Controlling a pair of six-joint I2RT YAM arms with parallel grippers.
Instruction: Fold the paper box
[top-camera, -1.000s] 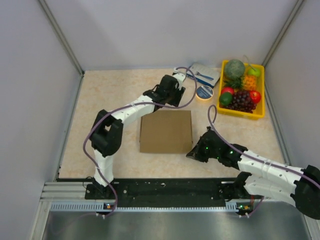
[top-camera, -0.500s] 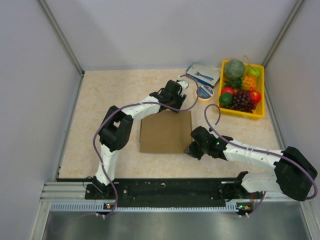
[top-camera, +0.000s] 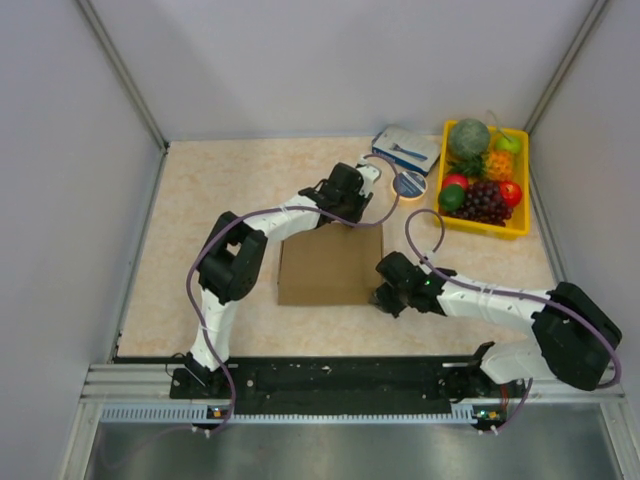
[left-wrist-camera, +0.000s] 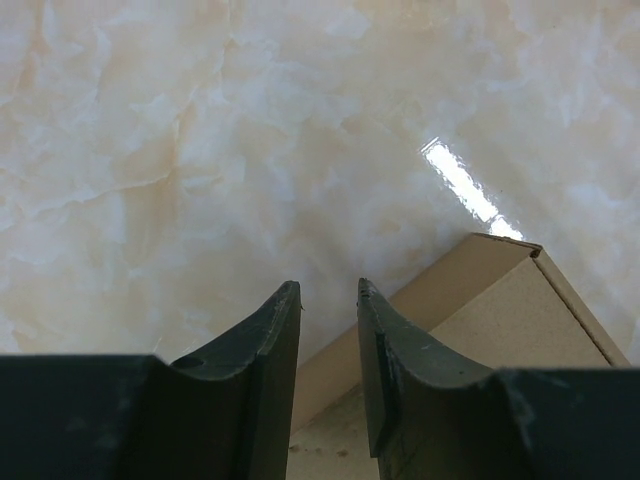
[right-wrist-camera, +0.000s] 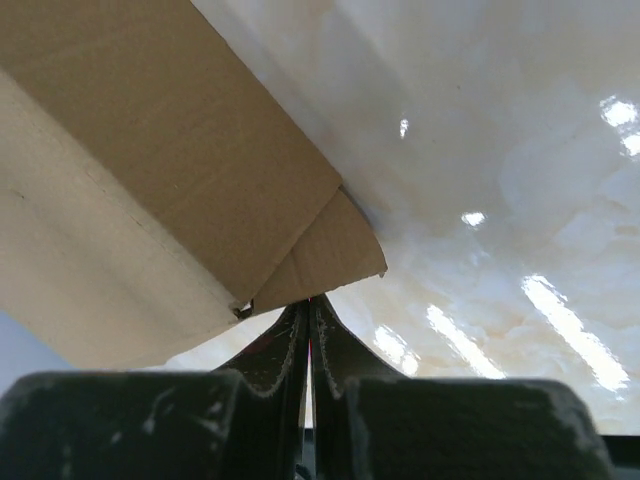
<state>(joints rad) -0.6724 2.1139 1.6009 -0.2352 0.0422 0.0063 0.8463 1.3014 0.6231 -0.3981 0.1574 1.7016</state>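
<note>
The paper box (top-camera: 330, 265) is a plain brown cardboard box with raised sides in the middle of the table. My left gripper (top-camera: 352, 212) is at its far right edge. In the left wrist view the jaws (left-wrist-camera: 328, 290) stand slightly apart with nothing between them, just above the box's edge (left-wrist-camera: 500, 310). My right gripper (top-camera: 384, 297) is at the box's near right corner. In the right wrist view the fingers (right-wrist-camera: 310, 300) are pressed together, their tips touching the lower edge of a small flap (right-wrist-camera: 330, 255) that juts from the box (right-wrist-camera: 150, 150).
A yellow tray (top-camera: 480, 228) of fruit stands at the back right. A small blue-and-white carton (top-camera: 408, 148) and a round blue-and-white disc (top-camera: 408, 184) lie beside it, just beyond the left gripper. Grey walls close in the table on three sides.
My left gripper has come nearer, from beyond the box to its far edge. My right gripper is still at the box's near right corner.
</note>
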